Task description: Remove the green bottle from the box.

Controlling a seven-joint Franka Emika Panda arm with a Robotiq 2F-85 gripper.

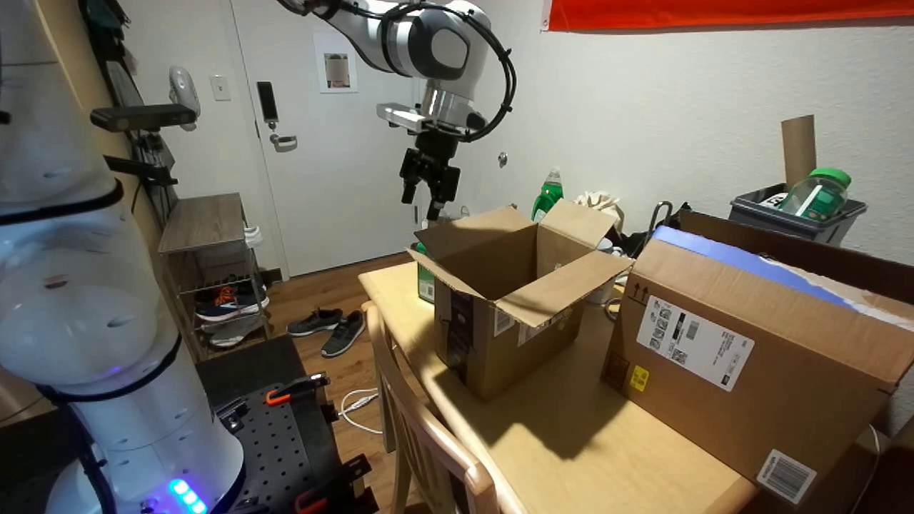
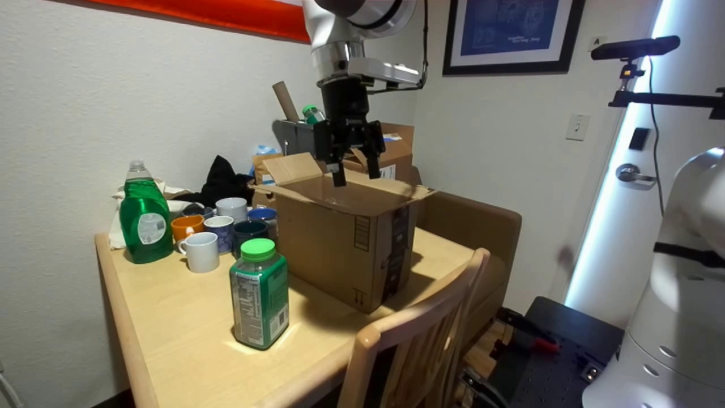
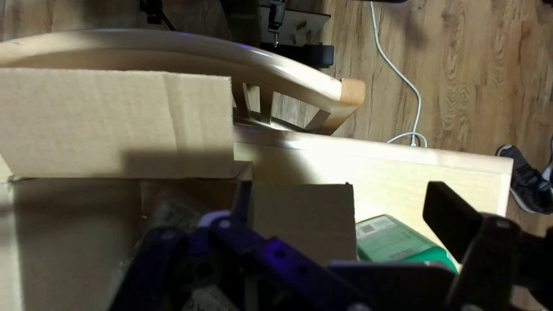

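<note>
A green bottle (image 2: 261, 300) with a bright green lid stands upright on the table, outside and beside the open cardboard box (image 2: 328, 255). It is partly hidden behind the box (image 1: 464, 335) in an exterior view (image 1: 425, 282). The wrist view shows the bottle (image 3: 393, 242) between the fingers, well below them and partly covered by the gripper. My gripper (image 2: 357, 177) is open and empty, raised above the box's open top in both exterior views (image 1: 420, 205). In the wrist view the fingers (image 3: 339, 194) are wide apart. Something clear and crinkled (image 3: 173, 211) lies in the dark box.
A green dish soap bottle (image 2: 146, 218) and several mugs (image 2: 201, 252) stand on the table (image 2: 187, 328) near the wall. A larger box (image 1: 742, 357) stands beside the open box. A grey bin (image 1: 792, 214) holds another green-lidded container (image 1: 821, 196). A wooden chair (image 2: 419, 334) is at the table's edge.
</note>
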